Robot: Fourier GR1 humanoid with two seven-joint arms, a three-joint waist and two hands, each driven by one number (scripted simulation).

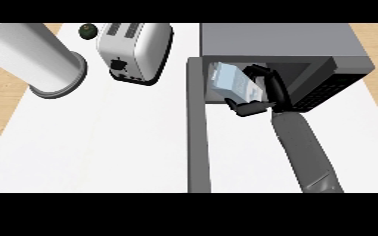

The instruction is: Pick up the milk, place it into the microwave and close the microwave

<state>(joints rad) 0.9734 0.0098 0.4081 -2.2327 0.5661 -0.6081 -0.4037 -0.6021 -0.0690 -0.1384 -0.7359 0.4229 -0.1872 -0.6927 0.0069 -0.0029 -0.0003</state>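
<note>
A pale blue and white milk carton (235,82) is tilted in the mouth of the grey microwave (280,40) at the upper right. My right hand (267,94) is shut on the carton, fingers over its far side and thumb under its near end. The hand reaches into the dark opening, and the grey forearm runs down to the lower edge. The microwave door (196,130) stands open, swung out toward me as a long grey slab left of the arm. My left hand does not show.
A white toaster (135,50) stands at the back centre. Left of it, a large white cylinder (40,60) stands upright. A small dark green round object (88,29) sits to the left of the toaster. The white counter (96,145) spreads to the left of the door.
</note>
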